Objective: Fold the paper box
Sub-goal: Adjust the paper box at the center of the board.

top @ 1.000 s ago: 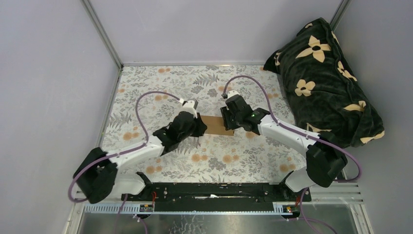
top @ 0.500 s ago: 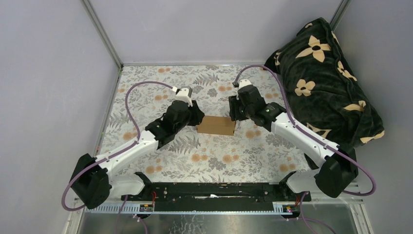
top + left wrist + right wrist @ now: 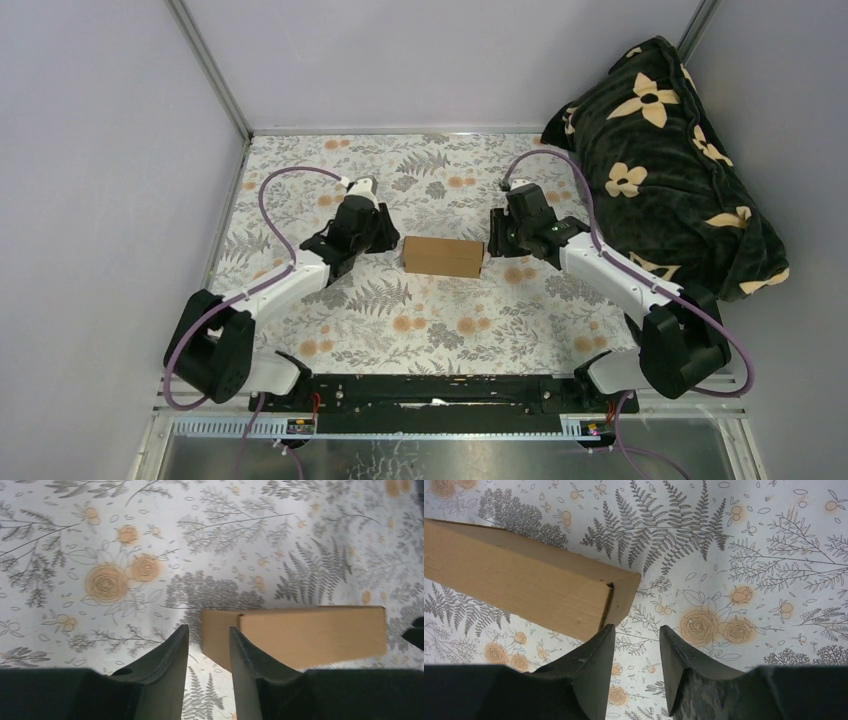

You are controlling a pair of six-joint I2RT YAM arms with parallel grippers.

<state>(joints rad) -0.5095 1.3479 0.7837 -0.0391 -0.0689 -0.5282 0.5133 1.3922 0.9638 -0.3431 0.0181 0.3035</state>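
In the top external view, locate the paper box [image 3: 443, 256] near the middle of the table, lying on the floral tablecloth [image 3: 440, 335] with its long side running left to right. It is a closed rectangular box of plain brown cardboard. Note that it sits between the two arms: the left gripper [image 3: 388, 240] is just beside its left end and the right gripper [image 3: 496, 244] just beside its right end. From this view you cannot tell whether either one touches the cardboard. A dark blanket with pale flowers [image 3: 665, 160] is bunched against the far right corner, well apart from the box. In the left wrist view, check the left gripper [image 3: 208, 629]: its two dark fingers [image 3: 167, 662] stand apart with only tablecloth [image 3: 110, 580] and a corner of the box showing through the gap, so read this claw as released and holding nothing. The paper box [image 3: 310, 635] lies just beyond the fingertips and off to the right of the frame, one short end turned toward the camera. In the right wrist view, check the right gripper [image 3: 637, 627]: its fingers [image 3: 589, 672] are likewise spread over bare tablecloth [image 3: 749, 555], released and empty. The paper box [image 3: 519, 590] runs from the left edge of the frame to a corner just above one fingertip, where a flap seam shows on its end.
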